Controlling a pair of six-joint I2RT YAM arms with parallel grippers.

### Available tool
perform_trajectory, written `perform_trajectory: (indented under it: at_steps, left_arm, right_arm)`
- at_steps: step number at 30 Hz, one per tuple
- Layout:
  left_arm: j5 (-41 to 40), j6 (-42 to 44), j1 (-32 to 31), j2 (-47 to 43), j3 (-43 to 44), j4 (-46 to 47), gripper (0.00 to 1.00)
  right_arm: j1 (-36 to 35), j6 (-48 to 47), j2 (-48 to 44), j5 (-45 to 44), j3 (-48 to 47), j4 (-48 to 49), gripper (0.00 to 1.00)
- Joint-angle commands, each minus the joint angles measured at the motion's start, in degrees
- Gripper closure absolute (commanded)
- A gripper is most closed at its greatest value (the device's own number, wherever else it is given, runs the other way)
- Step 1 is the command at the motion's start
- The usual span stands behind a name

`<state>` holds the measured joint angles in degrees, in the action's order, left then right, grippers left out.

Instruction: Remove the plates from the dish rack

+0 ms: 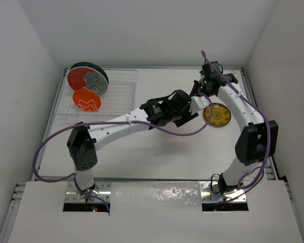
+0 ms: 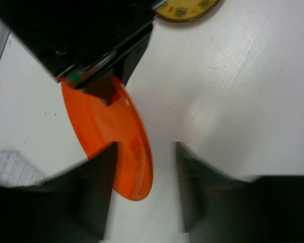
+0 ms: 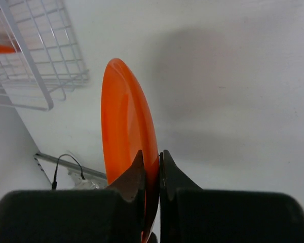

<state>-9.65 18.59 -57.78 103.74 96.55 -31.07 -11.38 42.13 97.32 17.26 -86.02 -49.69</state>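
Observation:
My right gripper [image 3: 158, 154] is shut on the rim of a plain orange plate [image 3: 126, 121] and holds it on edge above the table. In the left wrist view the same plate [image 2: 111, 131] hangs from the right gripper [image 2: 109, 91]. Its lower rim sits between the fingers of my open left gripper [image 2: 145, 152], close to the left finger. The dish rack [image 1: 119, 88] holds the red and teal plate [image 1: 86, 80], the dark teal plate [image 1: 93, 67] behind it, and an orange plate with a white mark [image 1: 86, 101]. The yellow plate [image 1: 216, 115] lies flat on the table.
Both arms meet right of the table's middle, left gripper [image 1: 188, 114] below right gripper [image 1: 202, 91]. The rack's corner shows in the right wrist view [image 3: 45, 55] and the left wrist view [image 2: 10, 167]. The yellow plate [image 2: 187, 10] lies close beyond the grippers. White walls enclose the table.

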Motion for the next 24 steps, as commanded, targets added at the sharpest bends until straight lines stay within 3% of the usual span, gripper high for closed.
perform_trajectory:
  at_steps: [1,2,5,8,10,14,19,24]
  left_arm:
    - [-5.28,0.13,1.09,-1.17,1.72,5.22,0.44]
    - [-6.25,-0.83,1.09,-1.44,1.19,5.32,0.01]
    - [-11.17,-6.27,1.96,-4.77,-1.88,6.89,0.0]
    - [-10.75,-17.74,7.75,-11.53,-7.42,9.0,0.0]
    - [-6.19,-24.71,15.22,-17.5,-12.69,9.53,0.0]
    - [-4.31,-29.31,22.61,-24.54,-18.67,8.31,0.0]
    - [-3.98,-32.64,29.38,-26.13,-19.03,3.48,0.0]
    - [1.55,-36.07,35.53,-28.77,-20.53,2.51,0.0]
  right_arm:
    - [1.78,0.58,-3.45,-2.31,-0.47,3.54,1.0]
    - [2.75,0.67,-3.54,-3.18,-0.55,3.98,1.0]
    - [10.21,0.23,-5.03,-7.67,3.56,8.45,1.0]
    - [20.14,-0.29,-7.05,-7.06,11.73,17.94,1.0]
    - [24.71,-1.7,-7.32,-7.32,15.26,22.61,1.0]
    - [27.9,-2.66,-6.09,-6.79,18.51,27.8,1.0]
    - [28.43,-3.81,-5.21,-9.69,21.23,31.93,1.0]
    - [28.52,-3.72,-5.73,-11.27,28.96,40.8,0.87]
